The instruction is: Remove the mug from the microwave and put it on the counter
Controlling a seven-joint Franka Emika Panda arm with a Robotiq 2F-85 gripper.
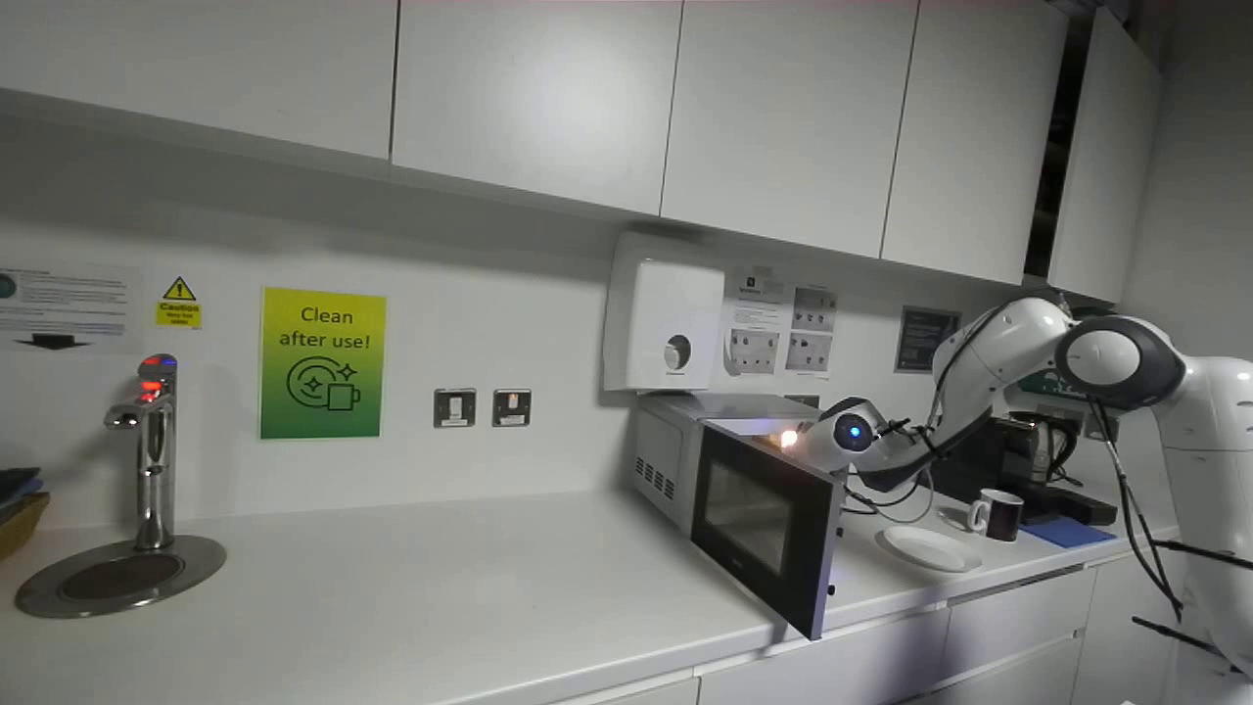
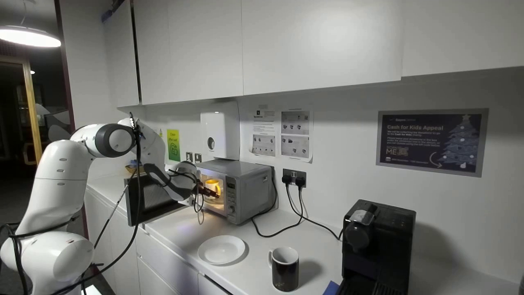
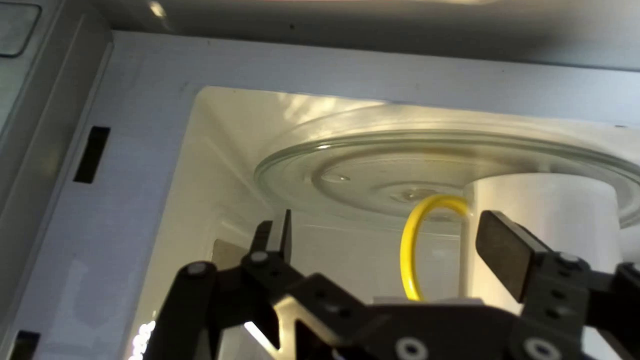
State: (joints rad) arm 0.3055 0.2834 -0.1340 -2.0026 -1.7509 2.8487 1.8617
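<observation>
The mug is white with a yellow handle (image 3: 411, 245) and stands on the glass turntable inside the lit microwave (image 2: 254, 188). The wrist view is upside down; the mug (image 3: 575, 215) is at its right. The mug also shows through the opening in an exterior view (image 2: 211, 184). My gripper (image 3: 387, 235) is open and empty at the microwave's mouth. In the wrist view the handle appears between the fingers, and one finger overlaps the mug's body; contact cannot be told. The gripper shows in an exterior view (image 2: 211, 192) beside the mug. The counter (image 1: 440, 568) is white.
The microwave door (image 1: 754, 529) stands open over the counter's front edge. A white plate (image 2: 221, 250) and a black mug (image 2: 285, 272) stand on the counter. Beyond are a coffee machine (image 2: 380, 241), cables (image 2: 299, 209), a wall box (image 1: 675, 313) and a tap (image 1: 157, 460).
</observation>
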